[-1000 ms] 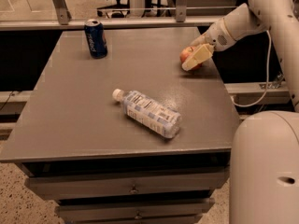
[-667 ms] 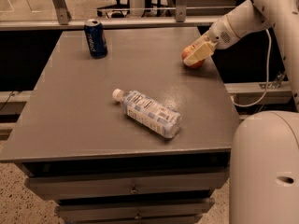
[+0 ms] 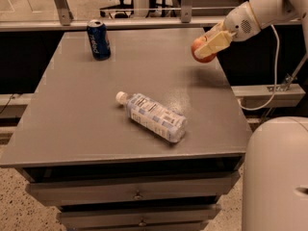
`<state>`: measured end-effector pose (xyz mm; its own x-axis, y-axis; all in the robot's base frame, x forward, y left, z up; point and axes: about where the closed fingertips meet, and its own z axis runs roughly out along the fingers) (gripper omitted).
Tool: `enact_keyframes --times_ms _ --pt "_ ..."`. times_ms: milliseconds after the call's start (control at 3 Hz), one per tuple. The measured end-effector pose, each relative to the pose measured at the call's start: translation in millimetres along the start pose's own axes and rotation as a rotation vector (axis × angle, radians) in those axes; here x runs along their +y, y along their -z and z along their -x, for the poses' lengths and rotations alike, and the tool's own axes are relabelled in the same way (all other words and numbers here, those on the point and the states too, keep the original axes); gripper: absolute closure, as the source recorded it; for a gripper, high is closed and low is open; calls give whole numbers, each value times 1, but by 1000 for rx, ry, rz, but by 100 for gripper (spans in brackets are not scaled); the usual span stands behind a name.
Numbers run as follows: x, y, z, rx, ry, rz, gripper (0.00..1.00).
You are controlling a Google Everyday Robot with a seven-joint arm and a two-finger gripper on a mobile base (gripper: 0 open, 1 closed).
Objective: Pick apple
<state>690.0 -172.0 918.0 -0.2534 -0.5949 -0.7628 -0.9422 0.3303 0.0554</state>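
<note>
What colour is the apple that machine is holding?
Red-orange, in the camera view; the tool grips the apple above the table's far right corner.

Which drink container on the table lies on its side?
The clear plastic bottle in the middle; the blue can stands upright at the far left. The tool grips the apple by the far right edge.

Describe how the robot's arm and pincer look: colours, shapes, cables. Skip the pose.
The arm is white, built of rounded tubular segments, with a patch of small dark holes near the wrist. A thin white cable loops down from it. The pincer, at the table's far right edge around the apple, has flat cream fingers. A rounded white shell fills the lower right.
</note>
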Motion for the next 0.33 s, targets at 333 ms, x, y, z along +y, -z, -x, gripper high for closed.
enact_keyframes --times_ms 333 --pt "0 -1 6 -19 4 1 100"
